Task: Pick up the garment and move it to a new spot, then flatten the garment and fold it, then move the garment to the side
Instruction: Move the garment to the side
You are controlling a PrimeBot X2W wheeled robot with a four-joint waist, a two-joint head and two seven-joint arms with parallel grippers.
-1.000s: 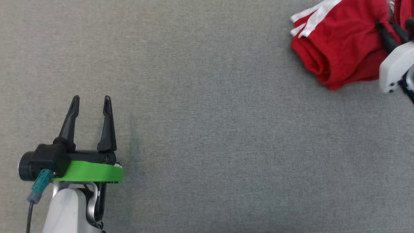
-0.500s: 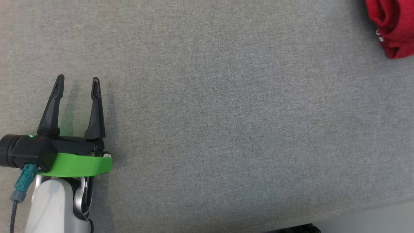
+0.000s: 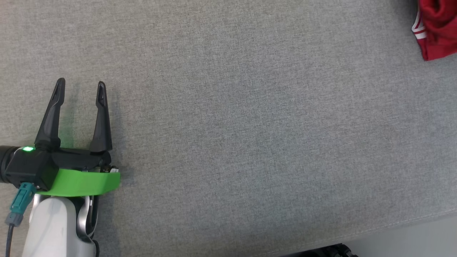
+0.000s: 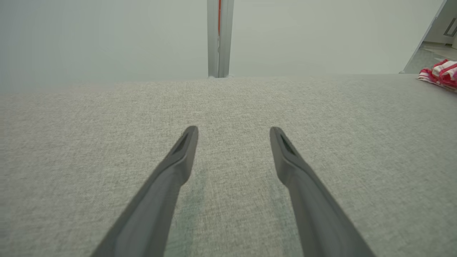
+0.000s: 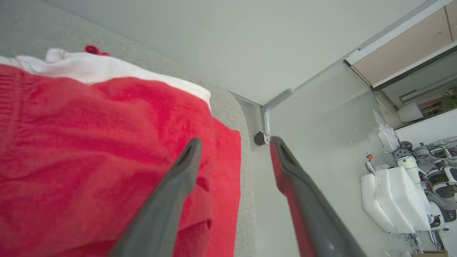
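The garment (image 3: 437, 34), red with white trim, lies bunched at the far right of the grey cloth surface (image 3: 250, 125). The left gripper (image 3: 81, 83) is at the near left, well apart from it, fingers spread wide and empty. The right gripper (image 5: 235, 140) stands wide by the garment's edge, gripping nothing.

The left gripper (image 3: 81, 82) sits at the lower left above the grey fabric surface (image 3: 250, 125), its two dark fingers spread apart with bare cloth between them. A green band (image 3: 84, 184) rings its wrist. The red garment (image 3: 437, 32), white-striped at its edge, lies bunched in the top right corner, well apart from the gripper.
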